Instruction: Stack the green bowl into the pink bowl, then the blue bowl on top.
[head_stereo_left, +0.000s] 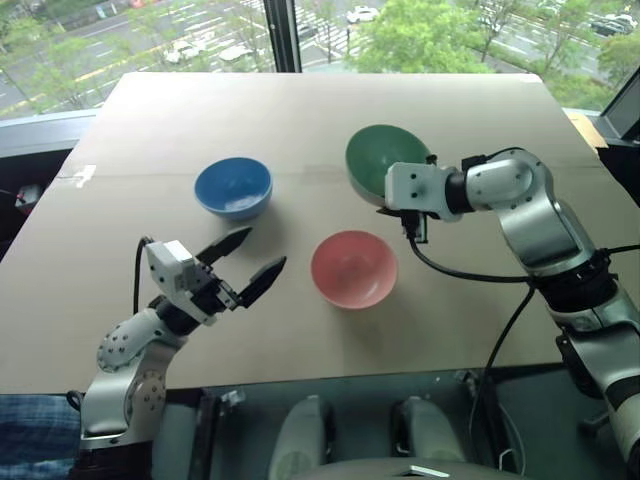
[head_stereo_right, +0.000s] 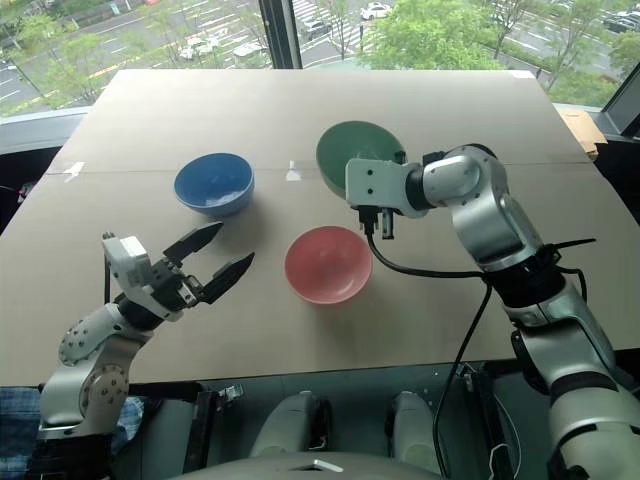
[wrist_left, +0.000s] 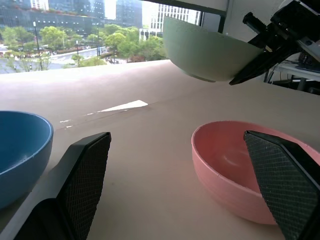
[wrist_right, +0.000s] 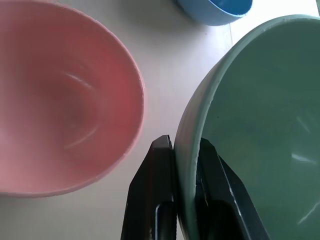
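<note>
Green bowl: we see the green bowl (head_stereo_left: 380, 160) lifted off the bench (head_stereo_left: 300, 110), tilted, held by its rim above and just behind the pink bowl (head_stereo_left: 353, 268).
Right gripper: the right gripper (wrist_right: 186, 155) pinches the green bowl's rim, one finger outside the wall and one inside.
Left gripper: the left gripper (head_stereo_left: 250, 262) is spread wide and holds nothing; it hovers about halfway back over the bench, between the blue bowl (head_stereo_left: 233, 187) and the pink bowl.
Pink bowl: it stands upright and empty on the bench, in front of the green bowl.
Blue bowl: it stands upright on the bench, well apart from the pink bowl, on the robot's left.
Step, as we judge: carrying the green bowl over the pink one; nothing is nested yet.
Risk one: the hold is only on a thin, glossy rim, so we think the bowl may swing or slip out.
Risk two: because the bowl is tilted, its low edge may strike the pink rim and push that bowl away.
Risk three: released off-centre, it may sit crooked and not nest.
</note>
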